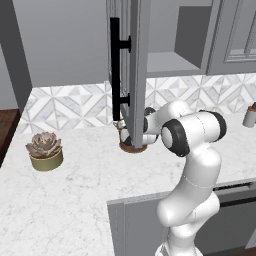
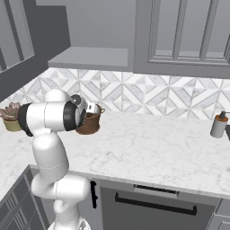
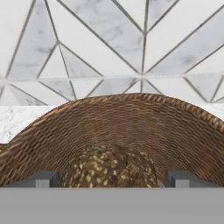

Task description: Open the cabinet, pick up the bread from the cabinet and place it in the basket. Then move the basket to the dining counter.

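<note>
The grey wall cabinet [image 1: 172,62] stands with its glass-paned door [image 1: 131,60] swung out, black bar handle [image 1: 115,70] facing left. Below it, the brown woven basket [image 2: 89,123] sits on the marble worktop by the tiled backsplash. In the left base view the door edge partly hides the basket [image 1: 134,146]. My gripper [image 2: 93,109] hovers at the basket's rim, pointing into it. In the hand view the bread [image 3: 111,166], a brown crusty lump, lies on the bottom of the basket [image 3: 131,122]. My gripper [image 3: 113,179] is open, a fingertip on either side of the bread. The dining counter is out of view.
An olive pot of pinkish succulent [image 1: 45,150] stands on the worktop to the left. A soap dispenser [image 2: 219,126] stands far right. A plain grey base cabinet door [image 1: 135,220] is shut below the worktop edge, beside my arm.
</note>
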{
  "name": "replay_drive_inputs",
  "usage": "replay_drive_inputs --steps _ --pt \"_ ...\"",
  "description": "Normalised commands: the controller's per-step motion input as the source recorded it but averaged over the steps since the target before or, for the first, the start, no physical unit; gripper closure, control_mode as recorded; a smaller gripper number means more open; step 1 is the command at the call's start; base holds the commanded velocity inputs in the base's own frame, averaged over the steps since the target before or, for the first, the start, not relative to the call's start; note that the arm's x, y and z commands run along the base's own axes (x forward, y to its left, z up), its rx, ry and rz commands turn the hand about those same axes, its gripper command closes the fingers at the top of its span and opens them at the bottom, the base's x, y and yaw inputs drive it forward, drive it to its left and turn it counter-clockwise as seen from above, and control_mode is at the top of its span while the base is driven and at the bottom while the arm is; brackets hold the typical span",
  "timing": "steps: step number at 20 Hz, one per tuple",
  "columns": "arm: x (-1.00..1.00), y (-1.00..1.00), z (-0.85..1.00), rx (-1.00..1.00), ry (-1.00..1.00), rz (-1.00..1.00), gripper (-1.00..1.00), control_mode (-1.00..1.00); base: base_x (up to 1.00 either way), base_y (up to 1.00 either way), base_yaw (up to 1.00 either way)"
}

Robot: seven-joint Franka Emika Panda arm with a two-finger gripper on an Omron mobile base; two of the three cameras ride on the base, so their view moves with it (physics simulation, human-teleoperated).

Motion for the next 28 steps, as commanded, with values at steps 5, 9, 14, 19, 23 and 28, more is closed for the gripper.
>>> replay_drive_inputs --steps 5,9,14,19,23,28 --pt "0.00 0.02 0.01 0.00 0.00 0.00 -1.00 -1.00 0.00 0.00 0.00" --pt "-0.04 0.03 0.31 0.00 0.00 0.00 -1.00 -1.00 0.00 0.00 0.00" --pt "-0.81 0.00 0.66 0.00 0.00 0.00 -1.00 -1.00 0.00 0.00 0.00" --pt "-0.67 0.00 0.52 0.00 0.02 0.00 -1.00 -1.00 0.00 0.00 0.00" --pt "-0.45 0.00 0.75 -0.02 0.12 0.02 -1.00 -1.00 0.00 0.00 0.00" --pt "-0.73 0.00 0.13 -0.12 0.08 0.08 -1.00 -1.00 0.00 0.00 0.00"
